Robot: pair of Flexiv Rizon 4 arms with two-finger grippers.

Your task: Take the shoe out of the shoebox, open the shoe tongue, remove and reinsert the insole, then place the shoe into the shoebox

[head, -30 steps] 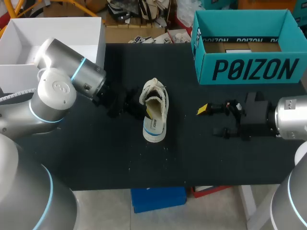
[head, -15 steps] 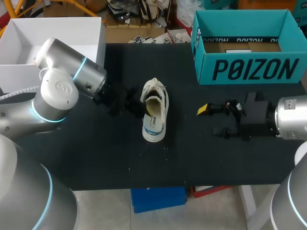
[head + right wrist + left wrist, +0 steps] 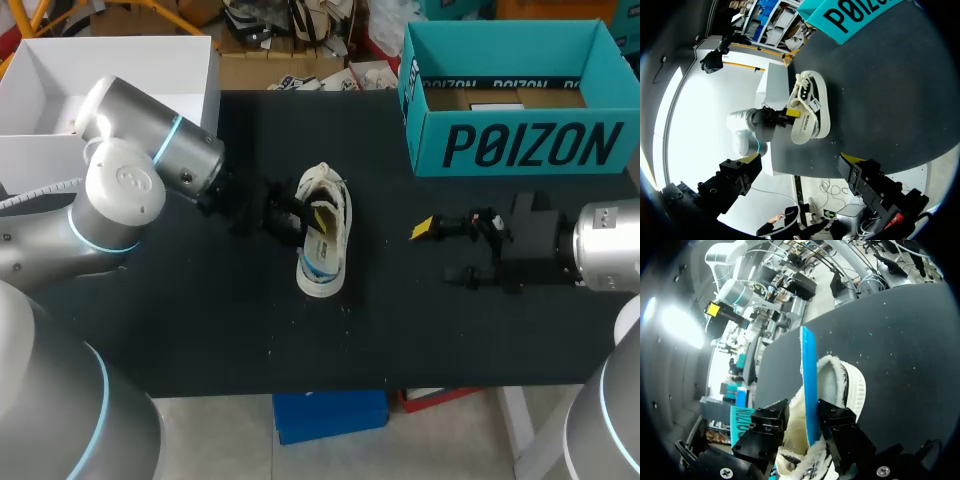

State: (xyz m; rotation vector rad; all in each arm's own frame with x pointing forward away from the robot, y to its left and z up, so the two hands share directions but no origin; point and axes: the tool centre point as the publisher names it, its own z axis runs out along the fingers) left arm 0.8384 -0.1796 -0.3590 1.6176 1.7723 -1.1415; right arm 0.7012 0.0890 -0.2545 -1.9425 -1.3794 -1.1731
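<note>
A white low shoe (image 3: 325, 250) lies on the black table, heel toward the front edge. My left gripper (image 3: 308, 218) is at its collar, fingers inside the opening. In the left wrist view the blue-edged insole (image 3: 809, 375) stands on edge between the parted fingers (image 3: 771, 421) of the left gripper (image 3: 802, 414); one finger is against it and the other is clear of it. The teal shoebox (image 3: 520, 145) stands open at the back right. My right gripper (image 3: 437, 252) hovers open and empty to the right of the shoe (image 3: 810, 112), as the right wrist view shows (image 3: 797, 167).
A white open box (image 3: 110, 70) sits at the back left corner behind my left arm. The shoebox (image 3: 855, 12) has a cardboard insert inside. Bare tabletop lies between the shoe and my right gripper and along the front edge.
My left gripper's fingers have parted around the insole; a yellow tip now shows above the shoe opening. The shoe lies where it was. My right arm has not moved.
</note>
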